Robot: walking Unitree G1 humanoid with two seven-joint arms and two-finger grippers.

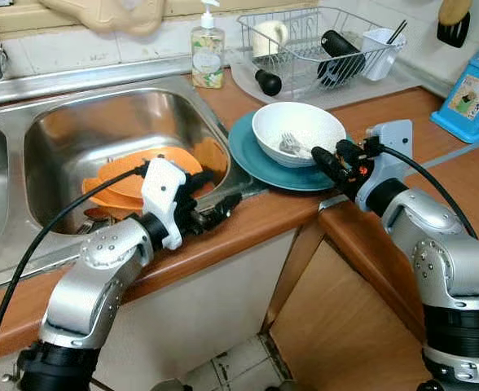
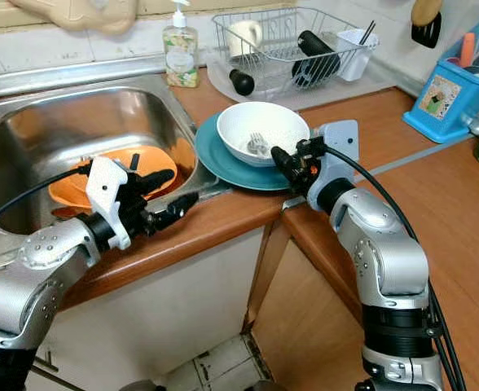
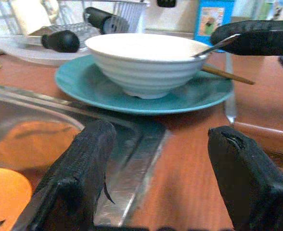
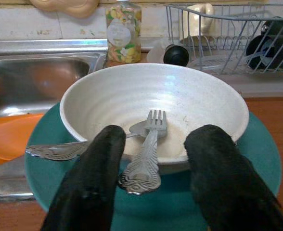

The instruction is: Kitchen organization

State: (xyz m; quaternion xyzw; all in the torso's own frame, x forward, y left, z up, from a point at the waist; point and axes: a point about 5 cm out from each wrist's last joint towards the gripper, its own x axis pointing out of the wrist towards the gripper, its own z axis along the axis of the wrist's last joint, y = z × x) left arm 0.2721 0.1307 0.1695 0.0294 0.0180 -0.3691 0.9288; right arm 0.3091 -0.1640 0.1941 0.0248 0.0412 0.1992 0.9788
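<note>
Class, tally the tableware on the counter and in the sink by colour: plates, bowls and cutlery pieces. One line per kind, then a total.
Round teal plate: 1
White ribbed ceramic bowl: 1
Orange plastic plates in sink: 2, possibly more
Silver cutlery, fork and spoon: 2
Total: 6

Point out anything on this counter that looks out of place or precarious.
The teal plate hangs partly over the sink rim, carrying a white bowl with a fork and another utensil whose handles jut over the bowl's edge. The open right gripper straddles the fork handle. Orange plates lie in the sink basin.
</note>
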